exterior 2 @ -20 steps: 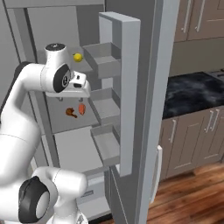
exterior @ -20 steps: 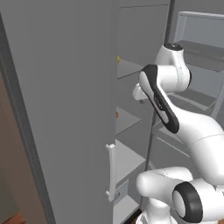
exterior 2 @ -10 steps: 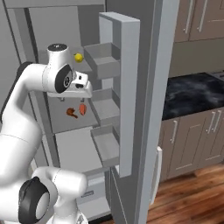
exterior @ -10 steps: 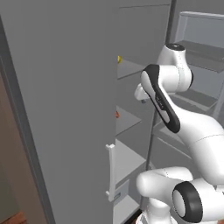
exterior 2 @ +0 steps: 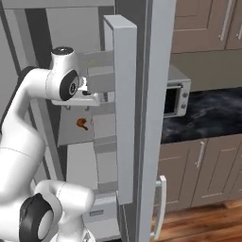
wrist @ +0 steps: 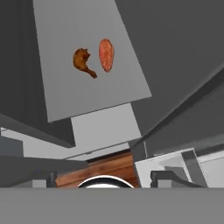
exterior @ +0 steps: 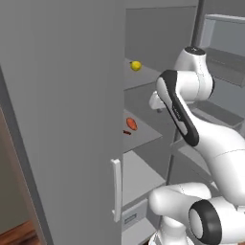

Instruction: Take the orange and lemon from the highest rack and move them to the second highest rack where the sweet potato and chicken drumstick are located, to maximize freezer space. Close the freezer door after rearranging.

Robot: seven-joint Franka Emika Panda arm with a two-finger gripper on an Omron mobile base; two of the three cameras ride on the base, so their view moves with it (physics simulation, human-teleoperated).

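Note:
The lemon point(exterior: 136, 65) lies on the highest rack point(exterior: 146, 76) of the open freezer. The orange is hidden. On the second highest rack point(wrist: 92, 92) the sweet potato point(wrist: 106, 54) lies next to the chicken drumstick point(wrist: 83, 61); both also show from the left as the sweet potato point(exterior: 131, 124) and a dark sliver of drumstick point(exterior: 126, 132). My arm is in front of the freezer. My gripper point(wrist: 105, 177) points down in front of the second rack, fingers apart with nothing between them. The freezer door point(exterior: 62, 119) stands open at the left.
A second door point(exterior 2: 120, 94) with bins hangs open close to the arm's right. Past it are a microwave point(exterior 2: 177, 97), a dark counter point(exterior 2: 208, 111) and wooden cabinets point(exterior 2: 203, 165). Lower shelves and a drawer point(exterior: 136, 215) lie under the second rack.
My hand has stayed at about the same height in front of the freezer. The yellow fruit that showed beside my wrist in the right base view is now hidden behind the door's bins.

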